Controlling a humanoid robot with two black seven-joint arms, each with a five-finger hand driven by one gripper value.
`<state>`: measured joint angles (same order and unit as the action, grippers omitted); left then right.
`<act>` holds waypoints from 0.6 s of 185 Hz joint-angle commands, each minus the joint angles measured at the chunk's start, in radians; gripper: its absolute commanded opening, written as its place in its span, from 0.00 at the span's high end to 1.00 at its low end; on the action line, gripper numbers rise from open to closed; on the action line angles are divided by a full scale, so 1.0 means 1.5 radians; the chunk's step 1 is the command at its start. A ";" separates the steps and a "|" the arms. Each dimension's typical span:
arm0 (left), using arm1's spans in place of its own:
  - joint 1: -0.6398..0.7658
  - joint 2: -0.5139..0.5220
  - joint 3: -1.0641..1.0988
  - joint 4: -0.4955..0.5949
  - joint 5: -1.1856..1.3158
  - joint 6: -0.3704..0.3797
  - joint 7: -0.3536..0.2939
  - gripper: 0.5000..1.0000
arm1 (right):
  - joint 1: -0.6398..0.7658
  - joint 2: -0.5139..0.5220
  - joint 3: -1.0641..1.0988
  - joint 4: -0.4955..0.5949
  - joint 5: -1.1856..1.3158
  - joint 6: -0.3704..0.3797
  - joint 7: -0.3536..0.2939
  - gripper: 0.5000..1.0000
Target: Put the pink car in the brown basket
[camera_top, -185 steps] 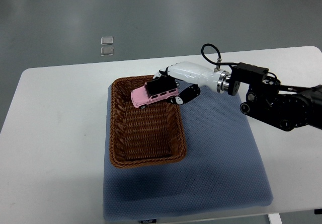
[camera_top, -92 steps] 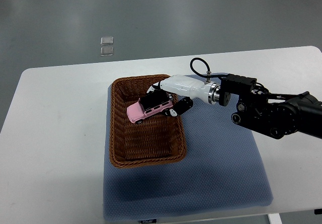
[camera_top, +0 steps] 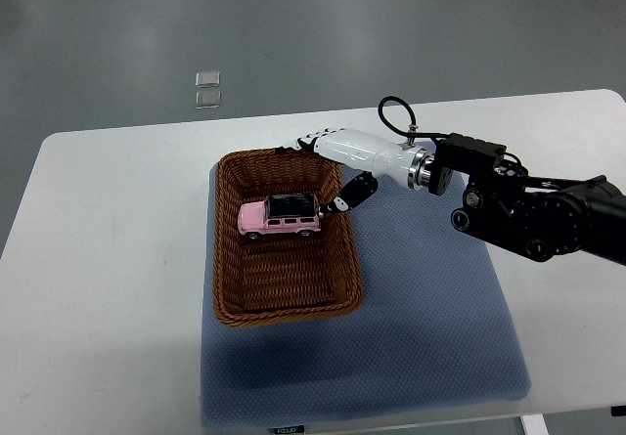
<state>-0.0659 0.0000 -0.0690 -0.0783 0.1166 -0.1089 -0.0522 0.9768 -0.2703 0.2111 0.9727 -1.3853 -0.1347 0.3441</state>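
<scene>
The pink car (camera_top: 279, 217), a toy with a black roof, lies on the floor of the brown wicker basket (camera_top: 227, 259), in its far half. My right hand (camera_top: 328, 171) hovers over the basket's far right corner, just right of the car. Its fingers (camera_top: 311, 143) are spread and hold nothing. Its thumb (camera_top: 352, 193) points down toward the basket's right rim, its tip right at the car's rear. The right arm (camera_top: 528, 215) comes in from the right edge. The left arm is out of view.
The basket stands on a blue-grey mat (camera_top: 430, 327) on a white table (camera_top: 108, 259). Two small clear squares (camera_top: 206, 88) lie on the grey floor beyond the table's far edge.
The hand lowered the car into the basket and let it go. The car now lies level on the basket floor, and the fingers have opened.
</scene>
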 commanded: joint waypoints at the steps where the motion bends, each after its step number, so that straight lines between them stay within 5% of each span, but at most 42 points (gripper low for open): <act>1: 0.000 0.000 0.000 0.000 0.000 0.000 0.000 0.00 | -0.013 -0.005 0.029 -0.003 0.082 -0.018 -0.001 0.20; 111: 0.000 0.000 0.000 -0.001 0.000 0.000 0.000 0.00 | -0.127 -0.003 0.285 -0.110 0.652 -0.019 -0.065 0.20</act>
<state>-0.0659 0.0000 -0.0691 -0.0795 0.1166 -0.1089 -0.0522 0.8031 -0.2652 0.6297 0.8178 -0.5614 -0.1644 0.2526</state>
